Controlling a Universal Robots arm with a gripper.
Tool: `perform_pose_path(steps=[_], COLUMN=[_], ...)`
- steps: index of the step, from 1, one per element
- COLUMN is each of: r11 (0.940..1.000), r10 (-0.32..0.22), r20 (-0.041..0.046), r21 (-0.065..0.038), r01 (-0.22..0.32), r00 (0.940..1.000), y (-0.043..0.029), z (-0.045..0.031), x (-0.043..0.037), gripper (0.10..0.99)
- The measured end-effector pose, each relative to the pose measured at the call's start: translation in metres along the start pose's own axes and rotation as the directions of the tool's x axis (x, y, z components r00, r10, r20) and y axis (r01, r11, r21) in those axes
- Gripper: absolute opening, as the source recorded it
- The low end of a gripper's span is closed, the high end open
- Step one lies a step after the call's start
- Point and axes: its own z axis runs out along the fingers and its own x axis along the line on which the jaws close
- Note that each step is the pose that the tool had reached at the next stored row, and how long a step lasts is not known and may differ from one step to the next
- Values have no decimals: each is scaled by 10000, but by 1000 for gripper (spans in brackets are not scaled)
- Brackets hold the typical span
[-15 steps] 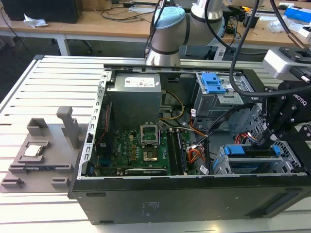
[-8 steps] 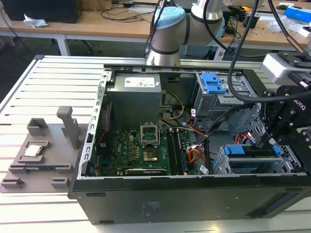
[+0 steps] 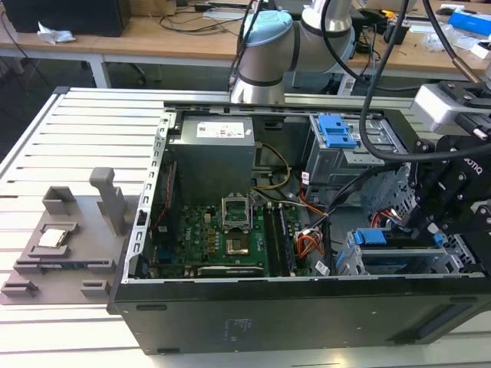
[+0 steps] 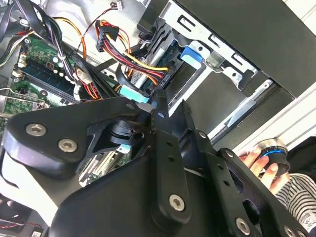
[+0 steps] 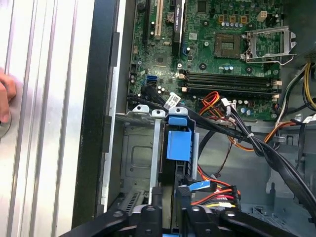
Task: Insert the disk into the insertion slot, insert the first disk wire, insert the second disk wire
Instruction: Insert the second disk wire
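Nearest the camera: in the second wrist view the black gripper takes up the foreground, its linkages and screws close to the lens.
Gripper: its narrow fingertips sit close together at a light-blue plug among the cables; whether they clamp it I cannot tell.
Disk: already seated in the slot; in the first wrist view its blue carrier tab stands out at the mouth of the grey drive cage, by the case's front corner.
Slot: in the exterior view the low bay lies at that view's right, under the black wrist.
Cables: a red, yellow and orange bundle runs just beside the disk's end; black leads cross above it.
Around: green board, grey power box, blue latch on the taller cage.
Person: a hand rests on a round knob outside the case.
Hidden: the disk's connectors sit behind the gripper and wires.
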Motion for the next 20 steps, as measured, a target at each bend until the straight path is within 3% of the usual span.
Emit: perform_pose_path(steps=[1, 4, 8, 11, 16, 20], r11=[10000, 10000, 10000, 10000, 10000, 10000], r10=[0, 3, 1, 2, 1, 1], r20=[1, -10, -13, -13, -12, -13], r21=[0, 5, 5, 5, 5, 5], r01=[0, -3, -1, -2, -1, -1], r00=[10000, 10000, 10000, 10000, 10000, 10000], y=[0, 12, 51, 91, 142, 140], z=[0, -47, -46, -33, 46, 68], x=[0, -5, -58, -137, -171, -239], gripper=[275, 275, 275, 275, 275, 275])
